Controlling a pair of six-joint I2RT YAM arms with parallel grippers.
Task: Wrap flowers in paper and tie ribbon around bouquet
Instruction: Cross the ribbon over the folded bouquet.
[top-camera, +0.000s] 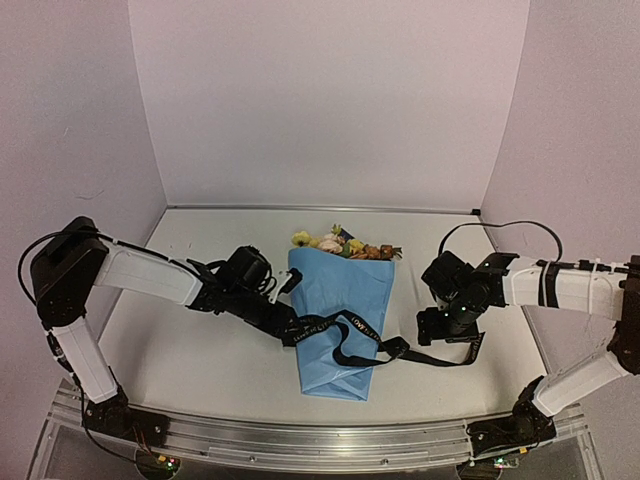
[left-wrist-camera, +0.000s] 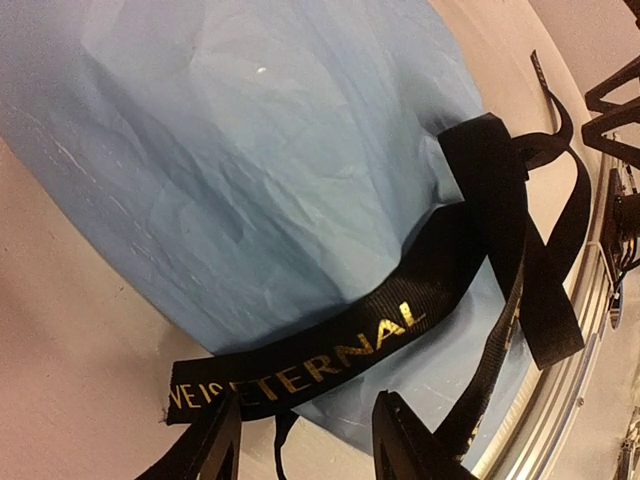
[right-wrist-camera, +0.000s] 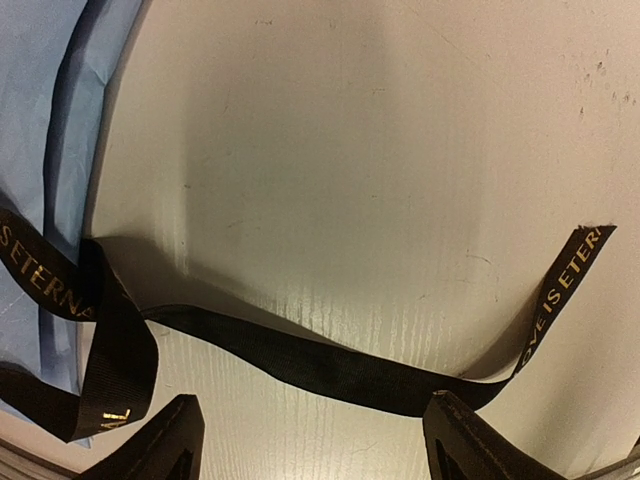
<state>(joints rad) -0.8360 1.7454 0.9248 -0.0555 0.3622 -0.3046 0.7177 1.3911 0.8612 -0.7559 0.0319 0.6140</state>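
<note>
As the bouquet (top-camera: 340, 290) lies flat mid-table, I read both grippers as released.
Its blue cone points its narrow end toward the arm bases, with the flowers (top-camera: 345, 243) at the far, wide end. The ribbon (left-wrist-camera: 330, 360) crosses the cone, bunches into a loose loop at its right edge and trails rightward over the table (top-camera: 200, 360). Gold lettering on it reads "LOVE IS ETERNAL". On the left gripper (left-wrist-camera: 305, 415) the fingers stand parted, the ribbon's printed end just beyond their tips, unclamped. On the right gripper (right-wrist-camera: 312, 405) the fingers spread wide above the ribbon's tail, gripping nothing.
</note>
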